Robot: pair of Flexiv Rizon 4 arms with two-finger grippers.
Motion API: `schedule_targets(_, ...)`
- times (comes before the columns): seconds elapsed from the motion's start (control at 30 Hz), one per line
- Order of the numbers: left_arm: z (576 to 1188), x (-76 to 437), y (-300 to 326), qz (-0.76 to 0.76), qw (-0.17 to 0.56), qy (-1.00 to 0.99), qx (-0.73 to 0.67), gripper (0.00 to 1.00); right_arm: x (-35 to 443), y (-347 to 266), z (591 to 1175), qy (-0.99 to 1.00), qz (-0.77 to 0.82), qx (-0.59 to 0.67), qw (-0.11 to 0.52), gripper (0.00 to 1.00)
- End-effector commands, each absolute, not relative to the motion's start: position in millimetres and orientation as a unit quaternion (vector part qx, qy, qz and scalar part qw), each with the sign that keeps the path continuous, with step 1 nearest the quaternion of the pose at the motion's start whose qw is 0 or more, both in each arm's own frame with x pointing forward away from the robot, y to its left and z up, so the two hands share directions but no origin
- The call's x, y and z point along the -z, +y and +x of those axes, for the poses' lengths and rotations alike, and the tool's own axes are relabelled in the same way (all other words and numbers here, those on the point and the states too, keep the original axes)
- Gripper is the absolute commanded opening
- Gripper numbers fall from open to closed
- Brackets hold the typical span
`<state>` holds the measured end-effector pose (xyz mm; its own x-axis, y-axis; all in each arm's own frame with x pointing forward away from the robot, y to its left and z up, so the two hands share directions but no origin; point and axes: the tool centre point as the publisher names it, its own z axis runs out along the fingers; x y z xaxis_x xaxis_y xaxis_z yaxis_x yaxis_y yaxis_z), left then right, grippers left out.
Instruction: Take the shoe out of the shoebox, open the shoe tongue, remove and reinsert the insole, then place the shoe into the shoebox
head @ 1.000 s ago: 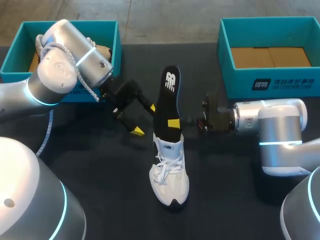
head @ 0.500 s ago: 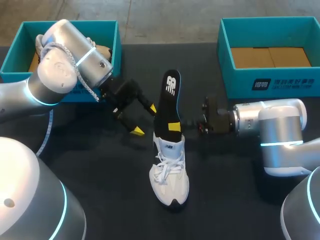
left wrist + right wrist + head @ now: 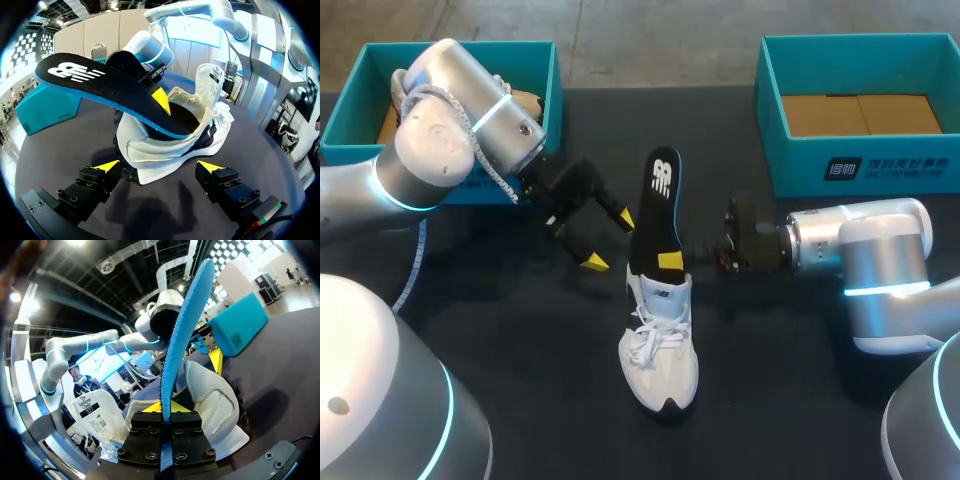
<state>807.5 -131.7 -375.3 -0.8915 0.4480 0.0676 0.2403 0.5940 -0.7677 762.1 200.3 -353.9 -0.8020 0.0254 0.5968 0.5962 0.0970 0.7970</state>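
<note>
Right gripper clamped on insole, feeding end into shoe. Left gripper wide open, empty, shoe just ahead, likely to brace.

head view is lit evenly from above, nothing harsh. the black table soaks up most of it, so shadows barely show there and the white shoe really pops. soft shiny patches sit on the rounded shell of the left arm and on the right arm too.

left wrist view: brighter behind than in front, with a soft dark shadow on the table under the shoe and between the fingers. the black top of the insole stays matte, no glare. lines bend near the rim.

right wrist view is the dimmest, with a couple of hot glare spots overhead, and the shoe throws a blurry shadow onto the table beside it.
</note>
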Motion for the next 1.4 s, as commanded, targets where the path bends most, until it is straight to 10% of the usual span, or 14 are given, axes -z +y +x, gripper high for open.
schedule_targets(0.03,807,375,-132,-0.195,0.128,-0.884,-0.405,1.00,364,203,754,-0.706,-0.221,0.633,0.228,0.00)
schedule_targets(0.87,807,375,-132,-0.195,0.128,-0.884,-0.405,1.00,359,214,749,-0.712,-0.213,0.628,0.230,0.00)
schedule_targets(1.0,807,375,-132,-0.195,0.128,-0.884,-0.405,1.00,356,214,751,-0.712,-0.212,0.630,0.226,0.19)
schedule_targets(1.4,807,375,-132,-0.195,0.128,-0.884,-0.405,1.00,349,216,755,-0.713,-0.209,0.634,0.216,0.24)
